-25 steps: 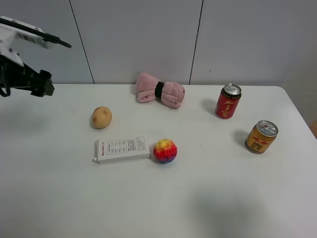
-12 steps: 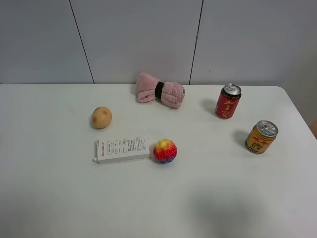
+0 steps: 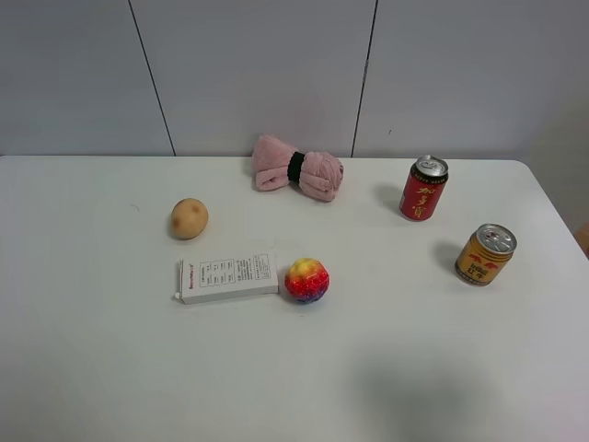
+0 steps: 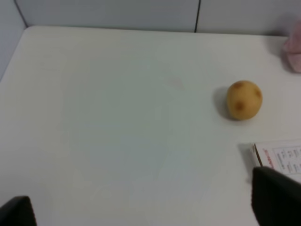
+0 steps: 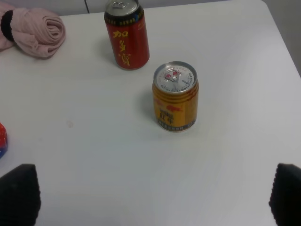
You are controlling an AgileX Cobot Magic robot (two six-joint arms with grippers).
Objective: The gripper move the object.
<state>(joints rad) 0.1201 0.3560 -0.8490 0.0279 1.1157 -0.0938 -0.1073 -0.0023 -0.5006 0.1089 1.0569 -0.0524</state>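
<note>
The red can (image 5: pixel 126 35) carries yellow Chinese characters running down its side; the first two read 加多. The yellow can (image 5: pixel 175 97) has a red emblem with small print under it, too small to read. The white box (image 3: pixel 228 277) bears rows of fine print, also too small to read.

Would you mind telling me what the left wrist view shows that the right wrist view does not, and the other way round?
Only the left wrist view shows the tan potato-like ball and a corner of the white box. Only the right wrist view shows the red can, the gold can and an edge of the multicoloured ball. Both show the white table, part of the pink rolled cloth and dark jaw tips at the frame corners, set wide apart.
</note>
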